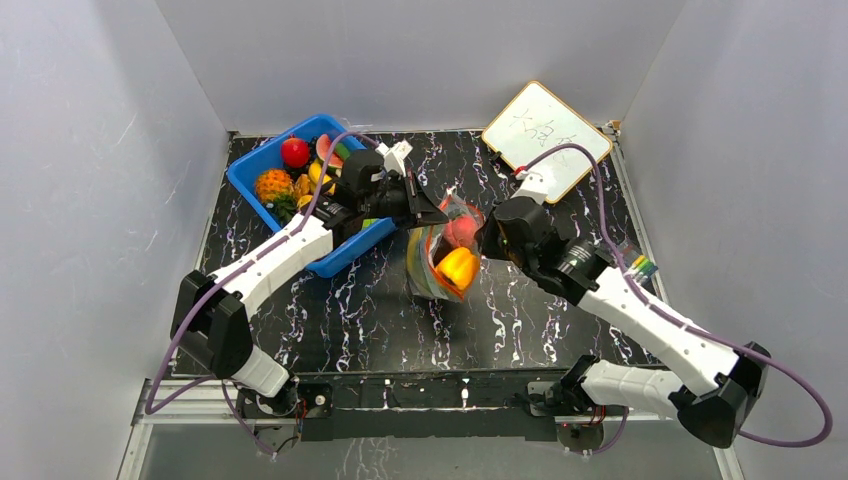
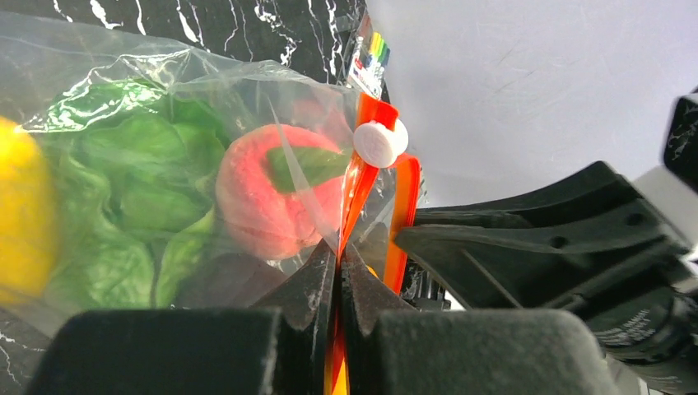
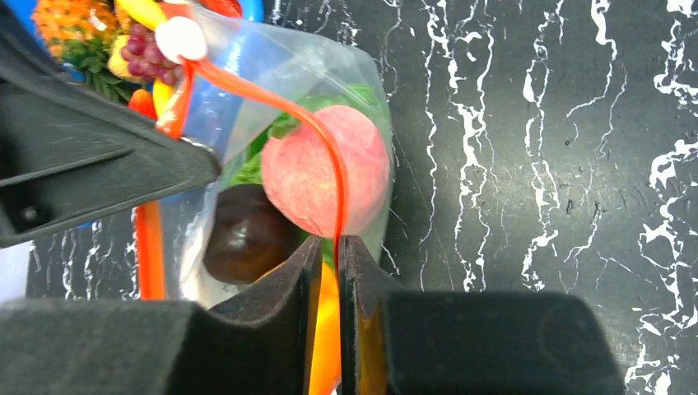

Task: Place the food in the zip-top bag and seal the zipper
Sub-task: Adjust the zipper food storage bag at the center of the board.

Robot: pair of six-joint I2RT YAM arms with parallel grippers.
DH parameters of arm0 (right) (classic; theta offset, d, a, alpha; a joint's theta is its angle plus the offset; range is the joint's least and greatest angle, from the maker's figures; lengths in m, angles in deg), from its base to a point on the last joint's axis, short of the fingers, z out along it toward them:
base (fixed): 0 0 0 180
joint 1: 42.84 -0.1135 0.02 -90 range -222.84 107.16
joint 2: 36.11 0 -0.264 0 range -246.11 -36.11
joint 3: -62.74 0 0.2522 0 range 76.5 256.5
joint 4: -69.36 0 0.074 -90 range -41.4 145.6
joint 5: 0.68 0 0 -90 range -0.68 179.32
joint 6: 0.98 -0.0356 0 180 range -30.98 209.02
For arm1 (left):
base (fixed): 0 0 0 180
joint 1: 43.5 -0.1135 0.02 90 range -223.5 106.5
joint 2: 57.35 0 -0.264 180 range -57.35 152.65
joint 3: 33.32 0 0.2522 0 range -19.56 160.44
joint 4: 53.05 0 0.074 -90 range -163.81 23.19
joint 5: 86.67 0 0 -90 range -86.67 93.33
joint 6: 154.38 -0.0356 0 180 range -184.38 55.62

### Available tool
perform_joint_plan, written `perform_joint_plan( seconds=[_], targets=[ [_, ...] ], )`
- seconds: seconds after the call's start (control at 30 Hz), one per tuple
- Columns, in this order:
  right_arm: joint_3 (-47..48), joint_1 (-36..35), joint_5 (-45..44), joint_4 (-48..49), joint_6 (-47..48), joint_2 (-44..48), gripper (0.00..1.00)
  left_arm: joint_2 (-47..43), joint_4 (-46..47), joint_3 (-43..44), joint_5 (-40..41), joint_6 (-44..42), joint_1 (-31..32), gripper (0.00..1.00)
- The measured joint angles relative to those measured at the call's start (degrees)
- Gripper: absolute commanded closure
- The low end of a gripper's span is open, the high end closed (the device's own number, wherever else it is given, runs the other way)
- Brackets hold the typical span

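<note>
- The zip-top bag (image 1: 445,250) sat mid-worktop (image 1: 380,320), right between the two arms, just beside the blue bin (image 1: 250,170).
- Left end effector (image 2: 338,251): jaws pinched tight together, with one run of the red-orange zipper (image 2: 362,197) clamped between the tips.
- Right end effector (image 3: 329,243): same story, jaws squeezed narrow on the thin orange strip where it curved down across the bag's front.
- The white round slider (image 2: 380,141) sat at one end of the zipper, where the two orange strips met. Below it they spread apart, so the mouth gaped there.
- Inside the bag, seen through the clear plastic: a pink peach (image 3: 325,177) pressed up against the strip, green lettuce (image 2: 132,189) behind it, a dark plum (image 3: 247,234) lower down, and a yellow pepper (image 1: 457,268) at the near end.
- More toy food lay in the blue bin, a pineapple (image 1: 272,185) among it.
- A whiteboard (image 1: 545,138) lay at the far right corner of the worktop, well apart from the bag.
- Whether the bag was lifted off the worktop or resting on it, I couldn't tell.
</note>
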Motion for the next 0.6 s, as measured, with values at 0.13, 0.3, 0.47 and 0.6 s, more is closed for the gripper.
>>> perform_joint_plan(
  seconds=[0.13, 0.3, 0.47, 0.6],
  targets=[
    [1.2, 0.1, 2.4, -1.0, 1.9, 2.8, 0.68, 0.0, -0.9, 0.0, 0.0, -0.8, 0.2, 1.00],
    [2.4, 0.1, 5.5, -4.4, 3.4, 6.5, 0.60, -0.1, -1.1, 0.1, -0.7, -1.7, 0.2, 1.00],
    [3.9, 0.1, 9.7, -7.4, 6.3, 9.1, 0.53, -0.1, -1.4, 0.5, -1.8, -2.3, 0.2, 1.00],
    [4.1, 0.1, 14.0, -8.1, 6.9, 9.1, 0.43, -0.1, -1.4, 0.5, -2.5, -2.4, 0.2, 1.00]
  ],
)
